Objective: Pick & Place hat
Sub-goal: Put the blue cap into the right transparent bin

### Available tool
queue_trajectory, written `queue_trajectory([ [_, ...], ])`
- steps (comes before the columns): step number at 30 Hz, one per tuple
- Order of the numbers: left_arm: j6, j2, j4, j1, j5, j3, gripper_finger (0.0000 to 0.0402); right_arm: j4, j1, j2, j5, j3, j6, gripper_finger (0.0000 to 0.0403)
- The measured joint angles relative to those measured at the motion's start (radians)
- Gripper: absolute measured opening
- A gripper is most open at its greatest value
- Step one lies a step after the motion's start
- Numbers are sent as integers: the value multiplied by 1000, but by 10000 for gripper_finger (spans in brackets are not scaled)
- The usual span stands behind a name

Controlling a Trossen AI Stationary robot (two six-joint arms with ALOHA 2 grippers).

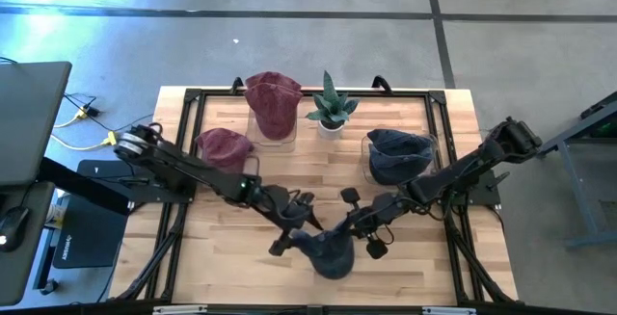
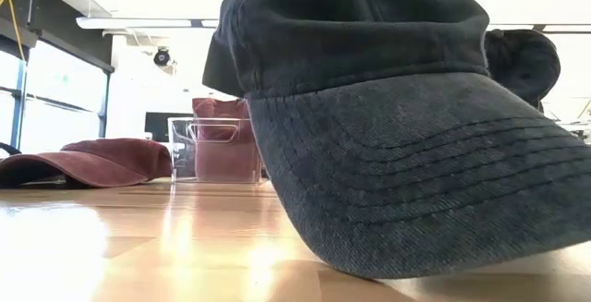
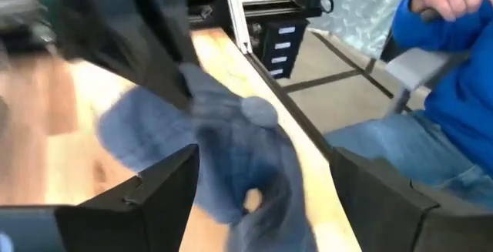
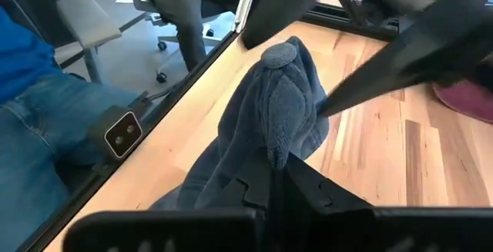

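Dark-blue denim hat [image 1: 330, 253] hung above the table near the front edge; we saw the right gripper [image 4: 273, 176] pinching its fabric, the left gripper [image 3: 262, 198] spread wide around it.

We look straight down on a wooden table [image 1: 231, 228] edged by a black frame. Near its front edge a dark blue hat [image 1: 328, 254] hangs from the right gripper, and both arms reach in to it: the left gripper [image 1: 297, 221] from the left, the right gripper [image 1: 362, 230] from the right, each touching or just beside the hat. At the back stand a clear bin [image 1: 273, 122] with a maroon hat [image 1: 273, 101] in it, a potted plant [image 1: 331, 108] and a second bin [image 1: 395, 161] with a dark hat [image 1: 399, 148]. Another maroon cap [image 1: 224, 146] lies at the left.
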Motion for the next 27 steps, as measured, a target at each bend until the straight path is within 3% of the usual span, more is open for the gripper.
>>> queue_trajectory([
  [5, -95, 72, 17, 2, 80, -6, 278, -8, 0, 0, 1, 0, 1, 4],
  [10, -107, 82, 16, 1, 178, -2, 238, -30, 16, -27, 20, 0, 27, 10],
  [16, -81, 81, 59, 1, 208, -3, 131, -41, 73, -87, 11, 0, 28, 8],
  [21, -36, 81, 136, 1, 305, -3, 20, -44, 104, -89, -41, 0, 83, 11],
  [27, 77, 61, 127, 2, 332, -4, 21, -37, 127, -81, -176, -2, 77, 40],
])
